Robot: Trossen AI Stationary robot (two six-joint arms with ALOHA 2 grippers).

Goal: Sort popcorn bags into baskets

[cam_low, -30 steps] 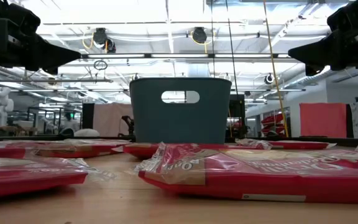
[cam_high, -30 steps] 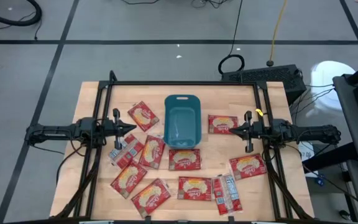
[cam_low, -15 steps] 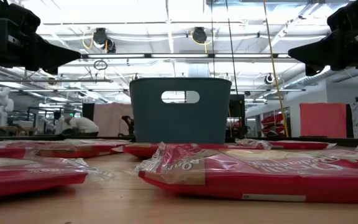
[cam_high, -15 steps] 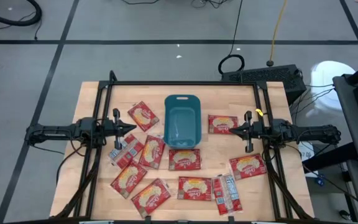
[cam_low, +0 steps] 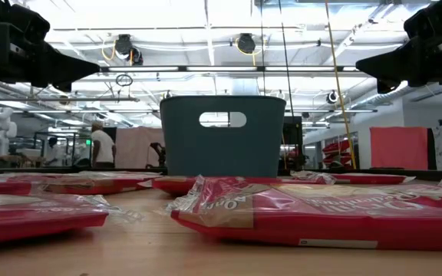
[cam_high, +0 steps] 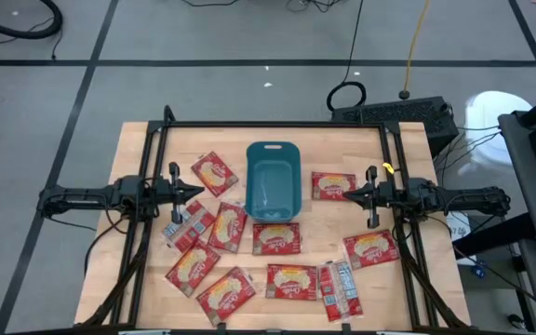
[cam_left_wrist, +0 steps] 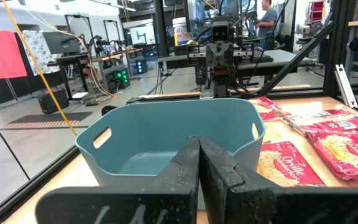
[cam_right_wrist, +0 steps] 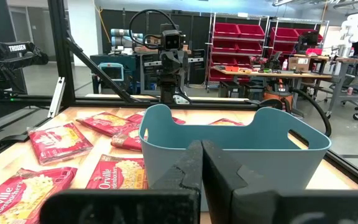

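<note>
The teal basket [cam_high: 274,180] stands empty at the centre of the high view, slightly toward the top of the table. Red popcorn bags [cam_high: 276,239] lie flat all around it: one just left of it at an angle [cam_high: 214,173], one to its right [cam_high: 333,185], and the rest fanned across the lower half of the frame, a few overlapping at lower left and one showing its silvery back [cam_high: 346,285] at lower right. None lies in the basket.

The left gripper [cam_high: 199,192] sits at the basket's left, its fingers pressed together on nothing, the tip pointing at the bin. The right gripper [cam_high: 350,194] mirrors it at the basket's right, above the bag there, likewise closed and empty-handed.

The table [cam_high: 370,143] is pale wood planking, ringed by a black metal frame [cam_high: 277,124]. Beyond it, grey floor with dark tape lines fills the top of the high view, with a coiled black cable [cam_high: 346,95] at upper right. From table height the room opens into a bright workshop: strip lights overhead, and a person in a white top [cam_low: 102,146] standing far off at middle left.
</note>
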